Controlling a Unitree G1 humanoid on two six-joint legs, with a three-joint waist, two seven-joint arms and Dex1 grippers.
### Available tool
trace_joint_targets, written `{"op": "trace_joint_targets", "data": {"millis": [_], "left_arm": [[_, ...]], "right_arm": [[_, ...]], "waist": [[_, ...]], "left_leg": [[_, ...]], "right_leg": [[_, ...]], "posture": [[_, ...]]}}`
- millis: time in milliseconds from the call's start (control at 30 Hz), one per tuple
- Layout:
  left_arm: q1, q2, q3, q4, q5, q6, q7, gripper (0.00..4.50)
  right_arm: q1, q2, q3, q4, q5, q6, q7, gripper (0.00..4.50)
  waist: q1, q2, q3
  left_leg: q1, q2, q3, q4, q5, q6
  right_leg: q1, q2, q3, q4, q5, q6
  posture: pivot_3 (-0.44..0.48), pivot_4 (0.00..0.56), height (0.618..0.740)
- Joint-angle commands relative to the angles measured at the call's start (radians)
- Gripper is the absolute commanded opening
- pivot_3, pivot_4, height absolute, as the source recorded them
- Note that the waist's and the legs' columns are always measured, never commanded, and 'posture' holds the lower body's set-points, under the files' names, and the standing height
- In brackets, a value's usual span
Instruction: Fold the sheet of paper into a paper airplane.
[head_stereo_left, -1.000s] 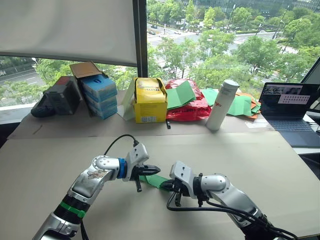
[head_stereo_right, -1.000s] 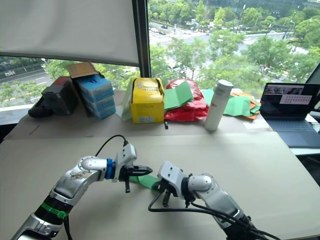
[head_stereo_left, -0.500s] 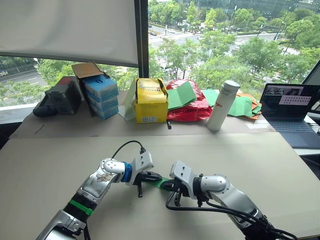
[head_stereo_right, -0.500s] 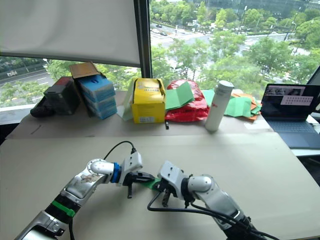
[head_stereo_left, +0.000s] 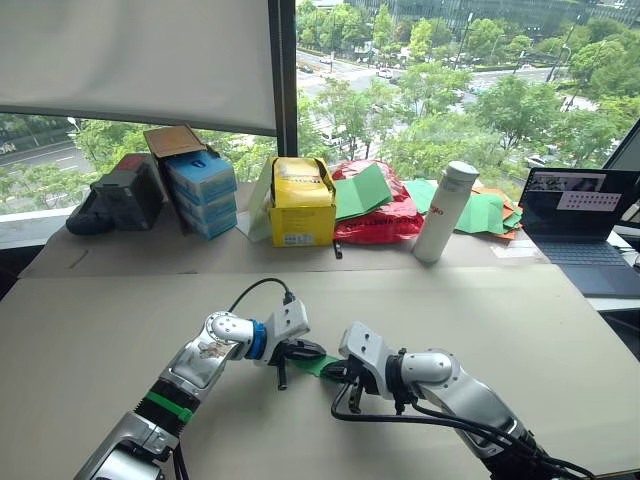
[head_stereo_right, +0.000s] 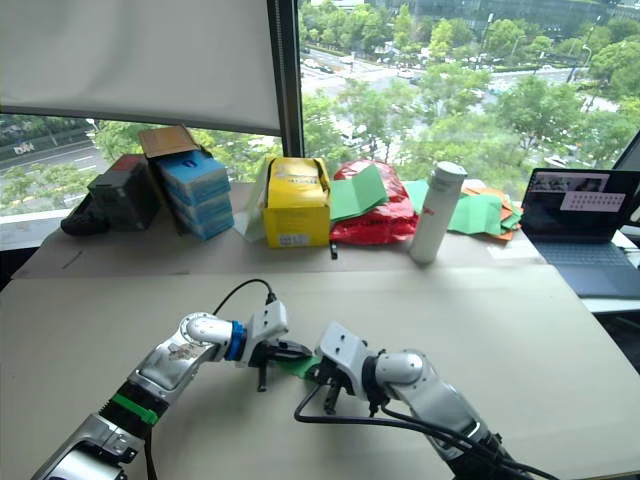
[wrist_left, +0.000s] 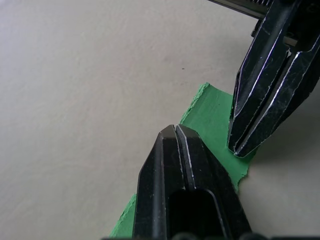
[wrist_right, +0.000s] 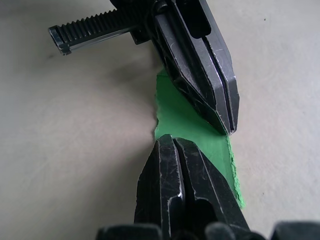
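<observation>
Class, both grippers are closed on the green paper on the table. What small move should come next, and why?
Probably slide the left gripper along the fold, pressing it flat. Both it and the right gripper are shut on the narrow green paper, tips almost meeting.

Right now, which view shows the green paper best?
The right wrist view: the folded green paper lies close up between both shut grippers. The left wrist view shows one end; the head views show a sliver between the grippers.

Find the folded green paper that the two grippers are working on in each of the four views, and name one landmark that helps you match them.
Left eye view: green paper low centre, between the grippers.
Right eye view: low centre.
Left wrist view: under both fingertips.
Right wrist view: same.
Landmark: the beige table beneath it.
</observation>
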Motion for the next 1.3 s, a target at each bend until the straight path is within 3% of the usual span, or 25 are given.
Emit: {"op": "trace_joint_targets", "data": {"millis": [33,600,900,1300], "left_arm": [[0.043,0.055,-0.018,0.036,0.057,0.007,-0.014,0.0],[0.149,0.183,0.088,0.023,0.046,-0.004,-0.014,0.0],[0.164,0.174,0.128,0.001,0.036,-0.002,0.004,0.0],[0.272,0.136,0.444,-0.316,-0.292,0.202,0.073,0.0]], "right_arm": [[0.022,-0.02,0.025,0.043,-0.021,0.058,-0.007,0.04],[0.014,-0.029,0.027,0.05,-0.018,0.067,-0.008,0.04],[0.011,-0.035,0.027,0.047,-0.017,0.061,-0.003,0.04],[0.006,-0.031,-0.104,-0.132,0.074,0.016,-0.008,0.04]], "waist": [[-0.001,0.0,-0.001],[-0.011,0.003,-0.015],[-0.01,0.005,-0.018],[-0.009,0.004,-0.013]], "left_leg": [[0.0,0.0,0.0,0.0,0.0,0.0],[0.005,0.001,0.0,-0.004,0.0,0.0],[0.006,0.001,0.0,-0.004,0.0,0.0],[-0.005,0.001,0.0,-0.003,0.0,0.0]], "right_leg": [[0.0,0.0,0.0,0.0,0.0,0.0],[0.0,0.0,0.006,0.0,-0.001,-0.001],[0.002,-0.003,0.007,0.0,-0.001,-0.001],[-0.007,-0.009,0.005,0.0,-0.001,-0.001]], "posture": [[0.0,0.15,0.74],[0.0,0.15,0.74],[0.0,0.15,0.74],[0.0,0.15,0.74]]}}
